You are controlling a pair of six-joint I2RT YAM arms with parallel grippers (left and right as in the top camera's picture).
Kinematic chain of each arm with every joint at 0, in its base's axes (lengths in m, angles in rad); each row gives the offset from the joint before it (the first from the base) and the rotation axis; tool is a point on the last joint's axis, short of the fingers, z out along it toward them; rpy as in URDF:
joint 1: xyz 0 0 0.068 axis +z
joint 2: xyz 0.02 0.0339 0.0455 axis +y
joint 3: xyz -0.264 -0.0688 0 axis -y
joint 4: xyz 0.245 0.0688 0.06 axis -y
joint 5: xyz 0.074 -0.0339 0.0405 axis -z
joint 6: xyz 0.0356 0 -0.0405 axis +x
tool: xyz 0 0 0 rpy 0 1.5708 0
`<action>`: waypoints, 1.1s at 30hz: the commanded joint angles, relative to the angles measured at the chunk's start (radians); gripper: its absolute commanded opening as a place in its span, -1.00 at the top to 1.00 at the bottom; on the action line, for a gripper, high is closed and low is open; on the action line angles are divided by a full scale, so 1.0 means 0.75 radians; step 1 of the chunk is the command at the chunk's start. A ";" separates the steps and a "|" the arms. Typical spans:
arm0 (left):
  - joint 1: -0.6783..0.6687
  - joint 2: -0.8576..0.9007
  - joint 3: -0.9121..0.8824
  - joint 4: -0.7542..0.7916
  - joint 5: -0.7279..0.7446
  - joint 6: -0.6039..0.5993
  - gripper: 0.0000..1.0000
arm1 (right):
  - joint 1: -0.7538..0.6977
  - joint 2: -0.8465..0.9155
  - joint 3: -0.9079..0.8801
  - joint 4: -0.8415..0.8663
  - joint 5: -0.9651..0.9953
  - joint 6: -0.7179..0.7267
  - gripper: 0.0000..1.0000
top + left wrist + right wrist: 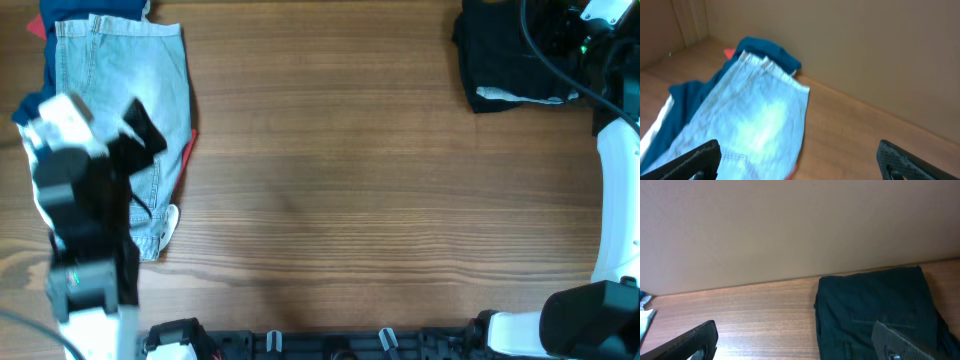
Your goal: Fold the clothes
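While the 2 arms hang over opposite ends of the brown wooden table, the pair of plain black fabric shorts lies as a compact folded bundle at the far right corner, flat on the wood, with a thin strip of white lining showing along its near edge. In the right wrist view the black shorts fill the lower right of the picture, close to the plain back wall. The right gripper hovers above their near left part with its jaws spread wide and nothing between them.

At the far left of the table lies a pair of light-blue faded denim shorts, spread flat on top of a navy garment, with a sliver of red cloth peeking out beside it. The left gripper hangs over the denim shorts, released, its 2 black fingers wide apart and empty.
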 commanded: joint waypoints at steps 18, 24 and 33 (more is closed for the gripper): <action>0.010 -0.965 -0.906 0.217 0.066 0.033 -0.99 | -0.002 0.014 -0.002 0.003 0.014 -0.026 -0.99; 0.010 -1.076 -1.024 0.282 0.067 0.031 -1.00 | -0.002 0.014 -0.002 0.003 0.014 -0.026 -1.00; 0.010 -1.124 -1.127 0.321 0.035 0.027 -1.00 | -0.002 0.014 -0.002 0.003 0.014 -0.026 -0.99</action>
